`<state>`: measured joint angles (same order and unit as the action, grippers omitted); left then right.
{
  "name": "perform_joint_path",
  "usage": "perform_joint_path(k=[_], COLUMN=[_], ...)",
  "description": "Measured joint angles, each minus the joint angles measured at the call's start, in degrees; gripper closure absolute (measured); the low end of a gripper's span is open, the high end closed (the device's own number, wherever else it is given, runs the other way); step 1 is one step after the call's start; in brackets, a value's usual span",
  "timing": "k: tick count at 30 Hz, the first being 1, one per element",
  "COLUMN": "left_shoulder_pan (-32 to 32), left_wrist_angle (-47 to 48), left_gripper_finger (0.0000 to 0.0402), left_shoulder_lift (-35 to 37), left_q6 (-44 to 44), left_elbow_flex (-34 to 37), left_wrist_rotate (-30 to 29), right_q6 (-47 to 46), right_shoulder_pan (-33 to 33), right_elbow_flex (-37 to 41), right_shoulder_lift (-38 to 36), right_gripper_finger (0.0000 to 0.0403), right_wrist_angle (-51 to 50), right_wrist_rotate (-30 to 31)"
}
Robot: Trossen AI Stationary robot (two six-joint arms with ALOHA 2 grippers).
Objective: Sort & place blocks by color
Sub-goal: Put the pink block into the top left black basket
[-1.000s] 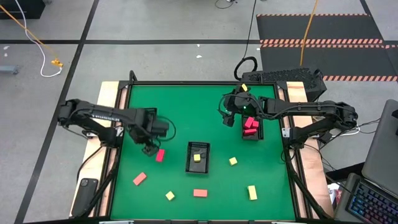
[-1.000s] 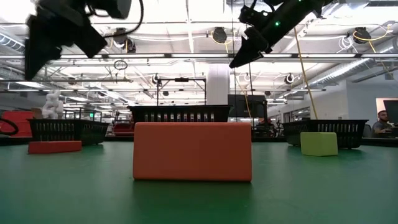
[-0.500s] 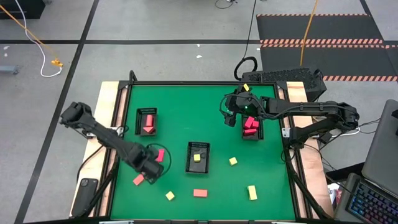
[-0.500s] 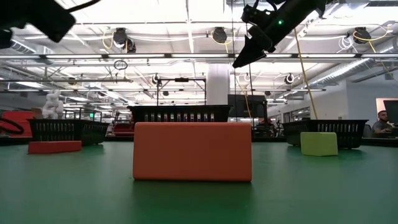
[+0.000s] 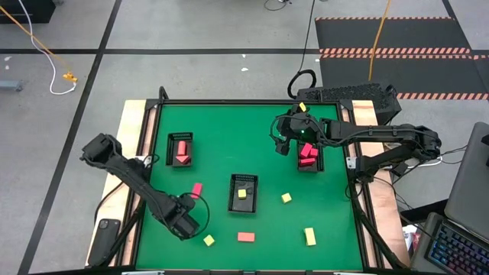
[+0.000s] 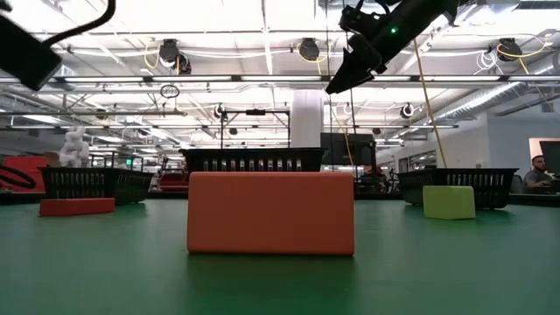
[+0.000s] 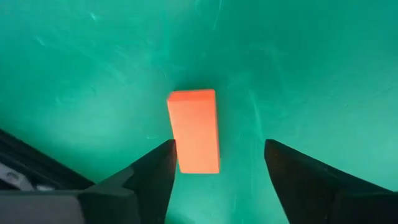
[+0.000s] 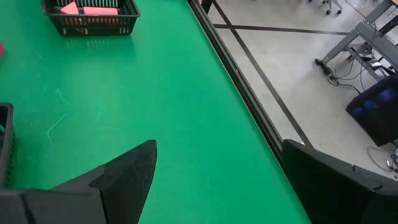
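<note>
A salmon-orange bar block [image 7: 193, 129] lies flat on the green mat near the table's front left. My left gripper [image 7: 219, 147] hangs over it, pointing down and open, one finger close beside a long side of the bar and the other well clear of the opposite side. In the high view this gripper [image 5: 185, 225] hides the bar. My right gripper [image 5: 284, 142] waits open above the mat beside the right tray [image 5: 308, 157], which holds pink-red blocks.
A left tray [image 5: 181, 149] holds salmon pieces, and a middle tray [image 5: 243, 191] holds a yellow block. Loose on the mat are a pink-red block [image 5: 197, 189], yellow blocks [image 5: 208, 240] [image 5: 286, 198] [image 5: 309, 236] and a salmon block [image 5: 245, 237].
My left gripper has swung from over the left tray toward the table's near edge and has come down, ending above the salmon bar at the front left. The left tray, hidden by the arm before, now shows.
</note>
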<state>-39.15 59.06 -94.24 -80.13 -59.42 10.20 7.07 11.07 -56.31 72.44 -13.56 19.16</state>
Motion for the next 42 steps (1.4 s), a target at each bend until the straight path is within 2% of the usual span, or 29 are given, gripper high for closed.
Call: perform_joint_path(k=[6,12,26,28,32,38,42], left_shoulder_pan=[-0.8,-1.6,-2.4,-2.6,-2.6,-0.8,3.5], left_wrist_angle=[-12.3,-12.5,-14.8,-14.7,-13.5,-10.6,-10.3], left_gripper_finger=[0.0187,0.0192,0.0196,0.0214,0.0283,0.0284,0.0284], left_shoulder_lift=[4.4,7.2,7.3,7.3,7.3,7.3,9.3], left_q6=[-3.5,-7.6,-10.7,-11.3,-11.3,-8.5,-3.4], left_elbow_flex=[8.4,14.6,15.2,15.2,15.2,15.2,15.1], left_wrist_rotate=[0.2,1.2,-0.9,-0.9,-1.2,-1.2,-1.0], right_q6=[0.0,0.1,-0.2,-0.2,-0.1,0.1,0.8], right_shoulder_pan=[0.0,0.0,0.1,0.1,0.1,0.1,0.1], right_elbow_flex=[0.0,0.0,0.0,0.0,0.0,0.0,0.0], right_shoulder_lift=[0.0,0.0,0.0,0.0,0.0,0.0,0.0], right_gripper_finger=[0.0062,0.0062,0.0062,0.0062,0.0062,0.0062,0.0062], right_wrist_angle=[0.0,0.2,0.0,0.0,0.0,0.0,0.0], right_wrist_rotate=[-1.5,-1.5,-1.5,-1.5,-1.5,-1.5,-1.4])
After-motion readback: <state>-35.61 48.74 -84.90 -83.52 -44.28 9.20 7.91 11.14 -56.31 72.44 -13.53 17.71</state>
